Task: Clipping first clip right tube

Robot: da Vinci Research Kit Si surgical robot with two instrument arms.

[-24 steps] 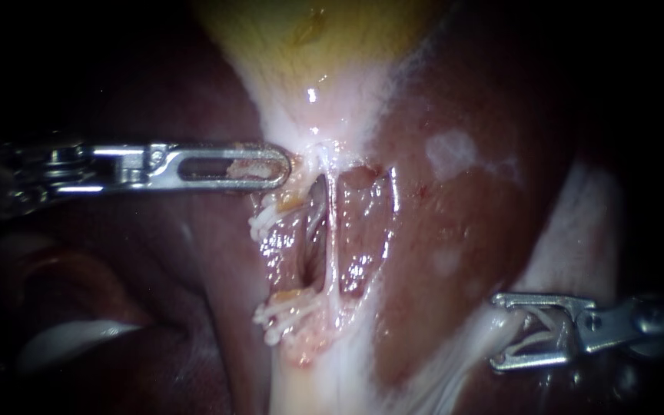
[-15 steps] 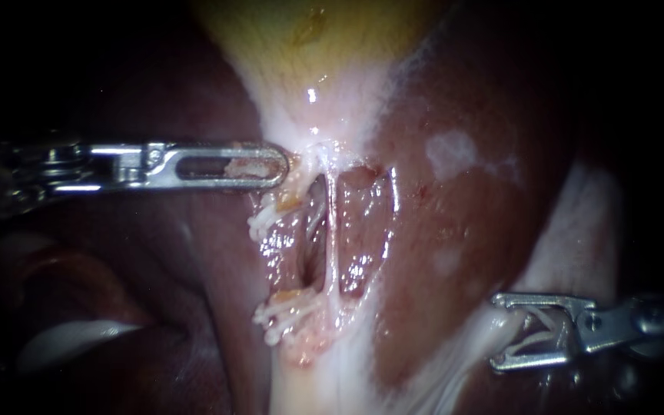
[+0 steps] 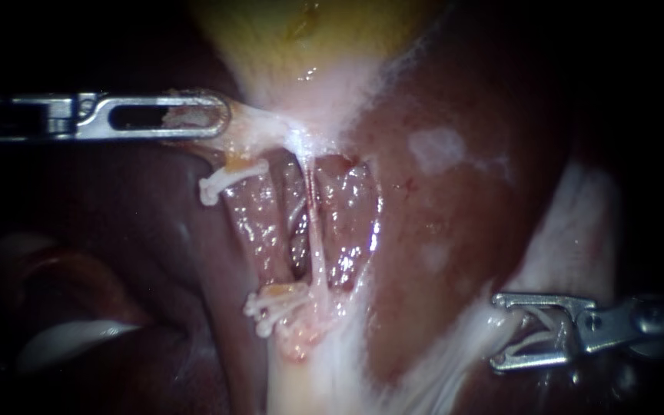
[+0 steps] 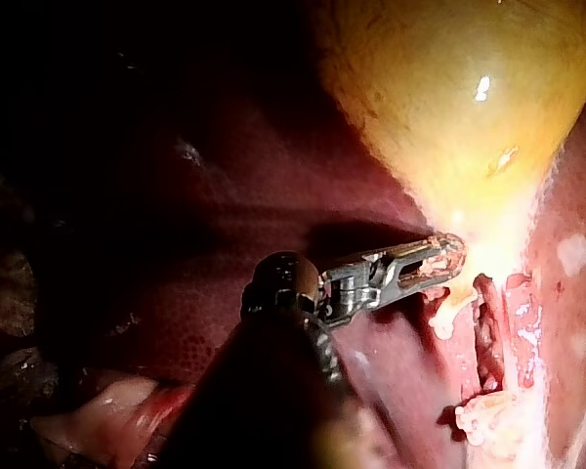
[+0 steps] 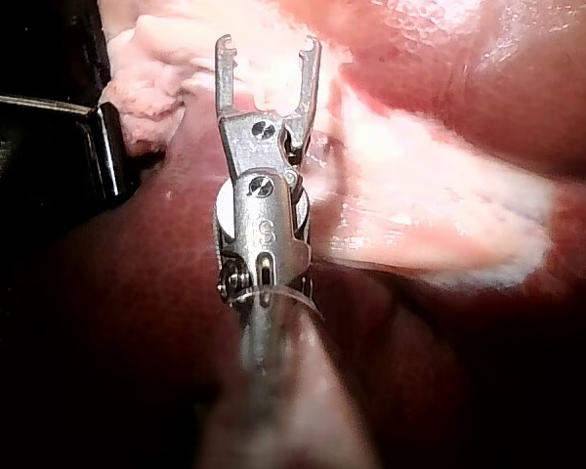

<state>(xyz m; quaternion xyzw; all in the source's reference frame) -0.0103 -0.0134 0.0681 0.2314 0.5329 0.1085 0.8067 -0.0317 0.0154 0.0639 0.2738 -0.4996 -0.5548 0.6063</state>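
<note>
- Dark red liver [image 3: 463, 230] fills the background on every side, and the yellow gallbladder [image 3: 301, 31] sits at the top of the endoscope view.
- My left instrument [image 3: 223, 115] comes in level from the left. Its pincer is clamped on the pale tissue at the gallbladder's neck, with the jaws together and a scrap of that tissue showing through the slot in one jaw.
- My left wrist camera shows the same hold: the jaws are closed on pale tissue right beside the yellow bulb.
- Just below that hold, the white upper clip [image 3: 228, 178] lies across a strand. The white lower clip [image 3: 278, 303] sits further down, where the pale tissue gathers.
- The right tube [image 3: 313, 230] is a thin, pale pink strand pulled taut. It runs from the neck down past both clips, just to their right, over a glistening hollow in the liver.
- My right instrument [image 3: 496, 332] enters low from the right edge, well apart from the right tube. Its pincer stands open, the jaws spread like a fork with an open white clip held between them.
- My right wrist camera shows that fork spread wide, with pale tissue ahead of its tips.
</note>
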